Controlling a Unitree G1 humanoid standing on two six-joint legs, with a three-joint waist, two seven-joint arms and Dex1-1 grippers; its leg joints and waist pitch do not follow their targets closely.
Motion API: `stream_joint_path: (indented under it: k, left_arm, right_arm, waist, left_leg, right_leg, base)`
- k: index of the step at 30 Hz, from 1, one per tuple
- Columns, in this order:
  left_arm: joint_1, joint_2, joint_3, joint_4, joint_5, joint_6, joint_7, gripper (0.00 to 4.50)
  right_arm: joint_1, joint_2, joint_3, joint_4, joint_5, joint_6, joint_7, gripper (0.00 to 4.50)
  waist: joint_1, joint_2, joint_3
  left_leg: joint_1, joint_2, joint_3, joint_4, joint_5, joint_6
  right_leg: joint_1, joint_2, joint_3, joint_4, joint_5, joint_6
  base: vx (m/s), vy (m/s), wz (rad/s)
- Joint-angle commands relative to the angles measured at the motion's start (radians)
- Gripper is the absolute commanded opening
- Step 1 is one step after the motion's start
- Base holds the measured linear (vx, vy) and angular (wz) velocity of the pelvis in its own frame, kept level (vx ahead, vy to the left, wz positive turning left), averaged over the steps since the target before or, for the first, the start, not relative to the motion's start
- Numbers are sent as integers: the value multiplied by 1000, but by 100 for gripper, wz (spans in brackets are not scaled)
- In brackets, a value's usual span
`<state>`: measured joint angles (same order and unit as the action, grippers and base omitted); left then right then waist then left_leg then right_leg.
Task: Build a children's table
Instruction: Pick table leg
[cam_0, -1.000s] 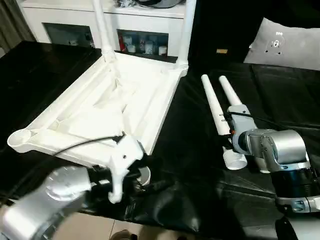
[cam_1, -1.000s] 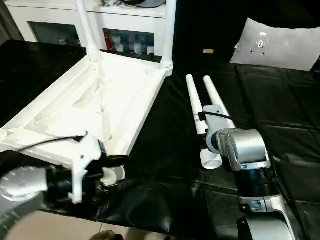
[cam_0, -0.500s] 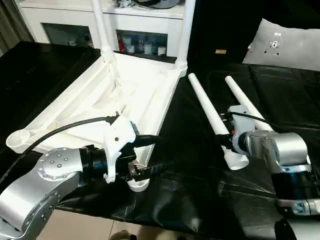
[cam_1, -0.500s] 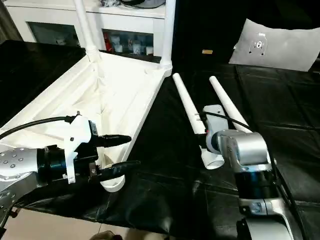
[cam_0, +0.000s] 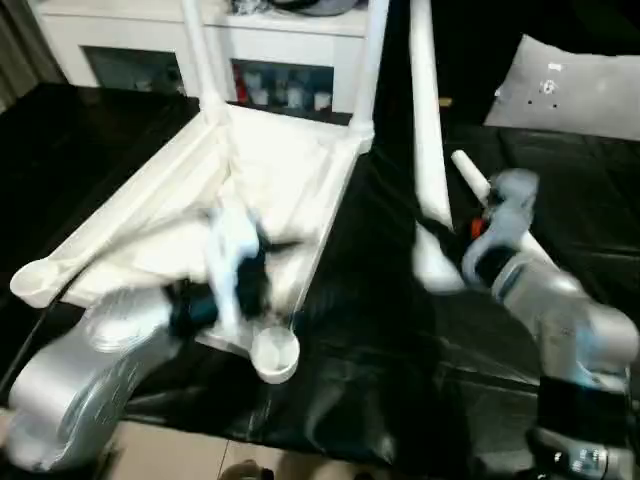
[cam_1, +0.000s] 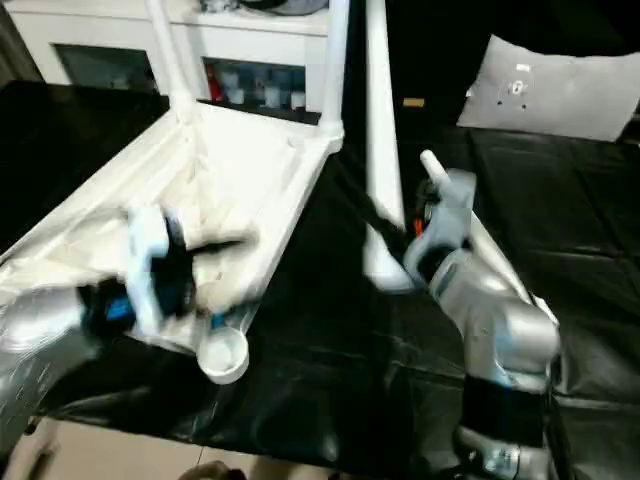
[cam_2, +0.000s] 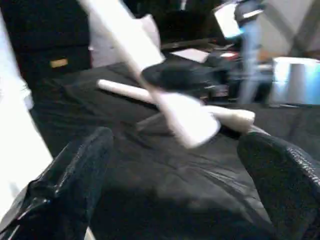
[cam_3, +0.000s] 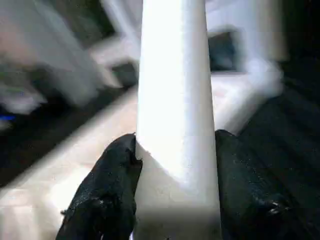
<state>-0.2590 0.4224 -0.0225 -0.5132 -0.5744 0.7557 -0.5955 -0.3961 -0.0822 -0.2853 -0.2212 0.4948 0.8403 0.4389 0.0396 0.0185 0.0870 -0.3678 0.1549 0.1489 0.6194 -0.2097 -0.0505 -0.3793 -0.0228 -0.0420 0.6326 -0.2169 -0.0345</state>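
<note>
The children's table top (cam_0: 250, 190) lies upside down on a black-covered surface (cam_0: 380, 350), ribbed underside up, with two legs (cam_0: 372, 60) standing in its far corner sockets and an empty near socket (cam_0: 275, 352) at the front edge. The right gripper (cam_3: 172, 165) pinches a third leg (cam_0: 422, 130) near its wide end, both black fingers (cam_3: 107, 190) pressed against its sides, the tube raised upright beside the top's right edge. A fourth leg (cam_0: 475, 180) lies on the covering behind that arm. The left gripper (cam_2: 175, 165), fingers spread wide and holding nothing, hovers over the top's near edge, just beside the empty socket. A white cabinet (cam_0: 270, 55) and a pale pad (cam_0: 575, 90) stand beyond.
</note>
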Motion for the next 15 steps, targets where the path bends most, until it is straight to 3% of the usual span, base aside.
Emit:
stream_joint_path:
  k: [1,2,3,4,5,6,10,11,15]
  left_arm:
    - [-44,-57,42,61,-44,41,60,450]
    - [-52,-71,50,71,-56,46,70,450]
    - [-82,-121,81,101,-103,57,101,450]
    - [-117,-182,121,137,-165,66,146,450]
    - [-145,-224,151,164,-210,71,180,433]
    - [-145,-224,151,164,-210,71,180,422]
    - [-219,-309,215,238,-308,63,256,416]
    - [-221,-310,216,240,-309,63,258,416]
    - [-258,-338,232,259,-321,104,274,416]
  right_arm:
    - [36,2,25,-33,79,-36,102,188]
    - [41,2,32,-36,86,-39,116,188]
    - [57,9,49,-43,119,-40,163,188]
    - [72,16,64,-48,153,-31,211,188]
    - [81,22,72,-51,180,-18,245,188]
    - [81,22,72,-51,180,-18,245,188]
    - [110,20,98,-64,240,-1,322,188]
    - [111,20,99,-65,242,-1,324,188]
    - [126,-1,128,-67,271,-20,363,188]
  waist:
    - [5,10,-75]
    - [9,12,-76]
    - [11,3,-75]
    - [13,4,-77]
    - [18,3,-75]
    - [24,1,-76]
    - [28,-3,-75]
    - [31,-8,-75]
    - [33,-6,-75]
  left_leg:
    - [6,64,-19,-72,-62,4]
    - [8,63,-15,-68,-65,4]
    - [2,63,-19,-71,-57,6]
    - [0,60,-16,-69,-53,9]
    - [6,63,-14,-66,-72,16]
    - [0,64,-18,-67,-63,19]
    - [-2,62,-18,-66,-43,31]
    - [-3,62,-18,-67,-36,37]
    - [-1,63,-19,-67,-31,35]
  right_leg:
    - [51,-106,60,-73,-86,-191]
    - [49,-108,61,-77,-83,-196]
    - [56,-110,60,-76,-79,-203]
    - [56,-109,60,-75,-78,-205]
    - [50,-113,61,-83,-95,-217]
    - [56,-116,59,-79,-98,-222]
    - [54,-113,59,-82,-110,-196]
    - [55,-113,59,-81,-119,-182]
    - [51,-114,57,-85,-149,-163]
  base:
    - [0,0,0]
    - [0,0,0]
    - [0,0,0]
    - [0,0,0]
    - [0,0,0]
    - [0,0,0]
    - [0,0,0]
    - [0,0,0]
    - [0,0,0]
